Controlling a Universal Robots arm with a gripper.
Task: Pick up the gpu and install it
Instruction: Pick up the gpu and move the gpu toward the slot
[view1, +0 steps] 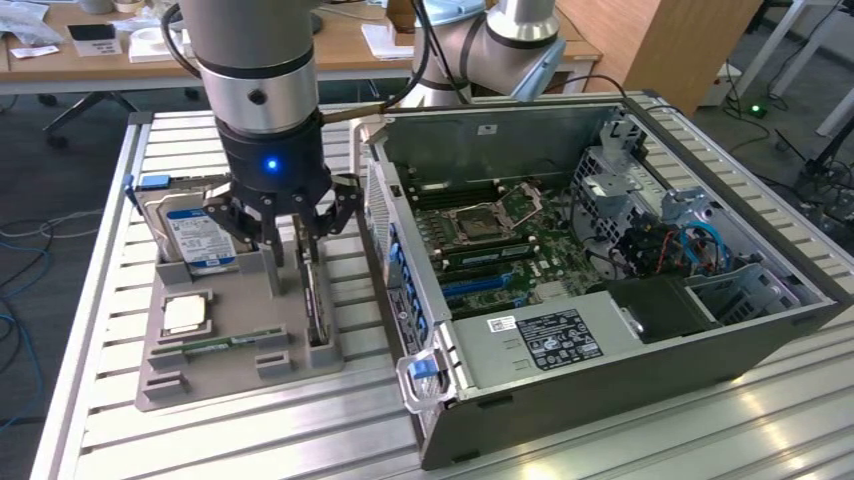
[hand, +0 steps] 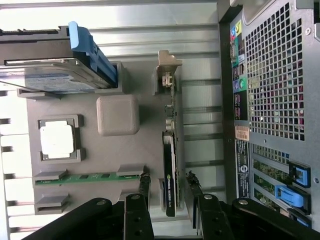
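A: Gripper state?

B: Jaws are seen apart. The gpu is straddled, with one of the fingers on each face of the card. A gap is seen on both sides in the wrist view, and no contact can be made out.

A: Where is the gpu located?

B: It is stood on its long edge in a slot of the grey tray, along the tray side nearest the computer case. Its metal bracket end is found at the tray end where the hard drive is kept. A printed label is seen along the card's upper edge.

A: Lifted?

B: No. The card is seated in its slot, not yet picked up.

A: Rest of the tray?

B: The hard drive, blue-labelled, is stood on edge. A processor chip is laid flat in its recess, and a green memory stick is laid just beside it.

A: Case?

B: It is laid on its side on the slatted metal table, to the exterior view's right of the tray. The side panel is off and the motherboard is exposed.
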